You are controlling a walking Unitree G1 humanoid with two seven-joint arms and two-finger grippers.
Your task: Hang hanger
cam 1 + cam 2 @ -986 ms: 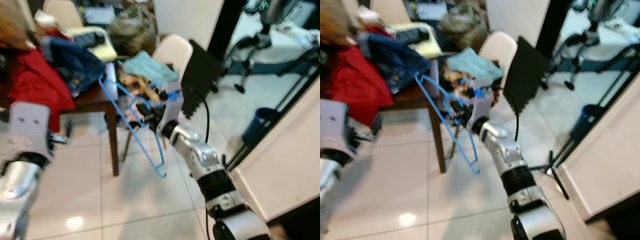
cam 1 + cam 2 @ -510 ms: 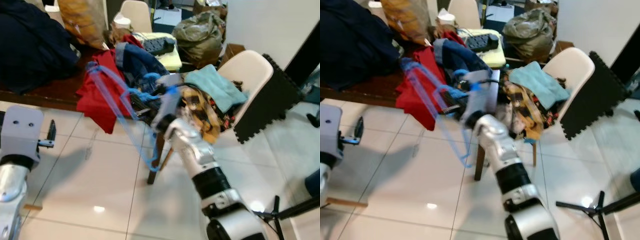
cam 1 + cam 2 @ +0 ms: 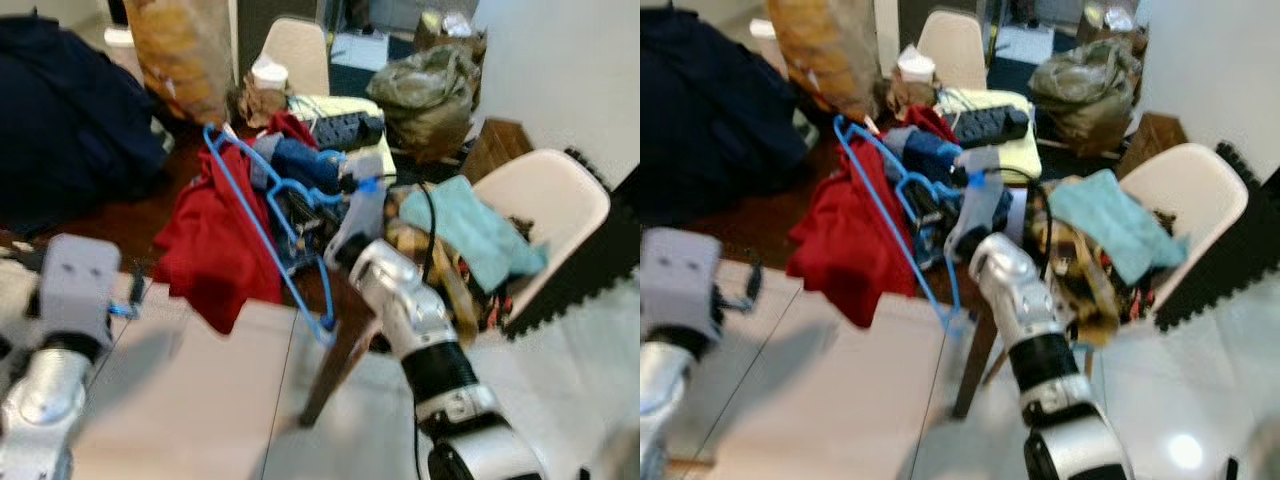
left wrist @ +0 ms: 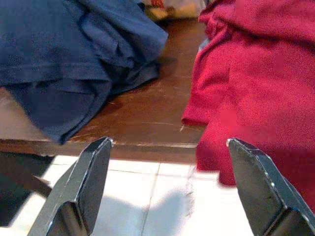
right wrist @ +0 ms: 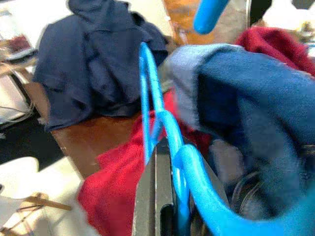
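I see right gripper [image 3: 300, 215] clamped tight on blue hanger [image 3: 262, 225], red garment [image 3: 215, 245] just beyond | left gripper [image 4: 172, 196] spread wide, holding nothing, facing table edge [image 4: 142, 150]

A thin blue plastic hanger [image 3: 262, 225] is held up, tilted, in front of the cluttered table.

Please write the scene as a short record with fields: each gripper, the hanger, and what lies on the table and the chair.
right gripper: shut on the blue hanger, held up in front of the table
left gripper: open, holding nothing, pointing at the table edge
table: dark wood, with a red garment draped over its edge, a dark navy garment, a denim piece
white chair: a light teal cloth lies on it
floor: pale tiles
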